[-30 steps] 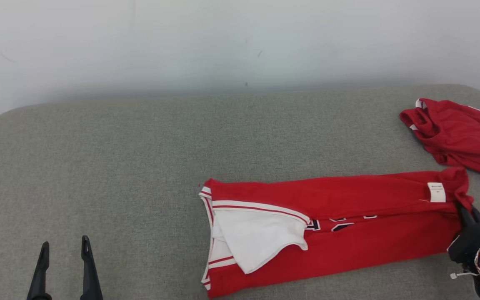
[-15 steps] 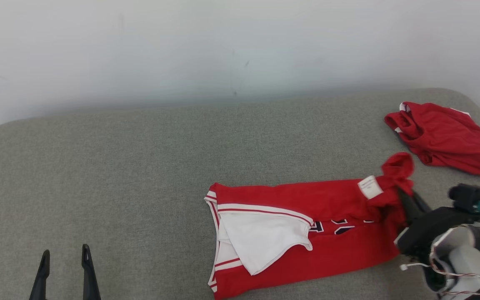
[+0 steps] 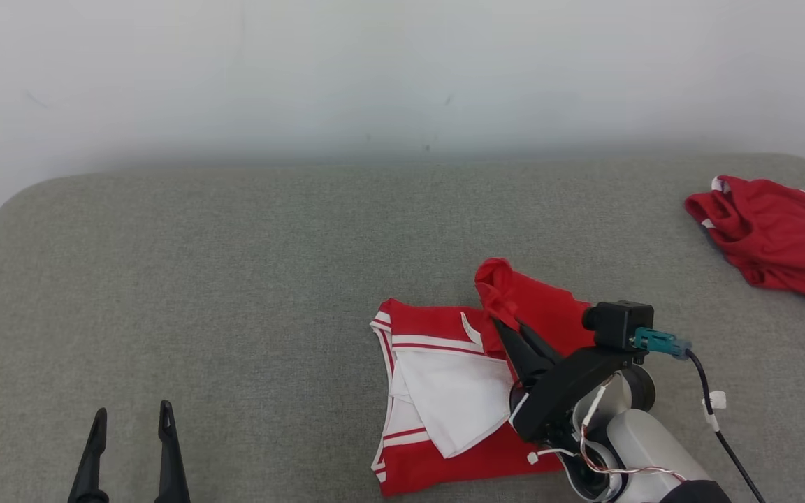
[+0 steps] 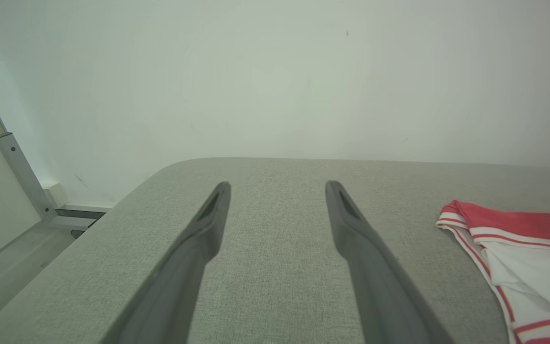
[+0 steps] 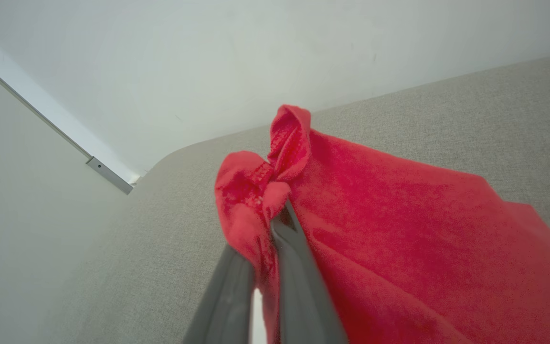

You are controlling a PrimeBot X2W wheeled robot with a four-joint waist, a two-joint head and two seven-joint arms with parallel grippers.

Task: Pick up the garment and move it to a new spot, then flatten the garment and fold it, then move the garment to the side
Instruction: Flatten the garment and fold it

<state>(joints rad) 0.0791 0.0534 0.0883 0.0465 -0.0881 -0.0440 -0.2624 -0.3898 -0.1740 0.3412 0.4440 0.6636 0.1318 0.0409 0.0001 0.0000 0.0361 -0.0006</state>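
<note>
Two dark fingers of the right gripper [image 3: 507,325] are pinched together on a bunched red corner of the garment [image 3: 430,325], held just above the rest of the cloth. The right wrist view shows fabric gathered around the fingertips and draping away below. From that grip a raised red flap slopes down toward the right, over the part lying flat on the grey cushion [image 3: 235,279], right of centre and near its front edge. The garment's long axis runs left to right, parallel with that front edge. Its striped, white-lined end points at the cushion's left edge, just left of the claw. By my reading, the fold calls for the held end to be carried leftward along that axis. The left gripper [image 3: 130,419], fingers spread and empty, hangs near the front-left corner, well apart. A second red garment [image 3: 780,237] lies crumpled at the right edge.
</note>
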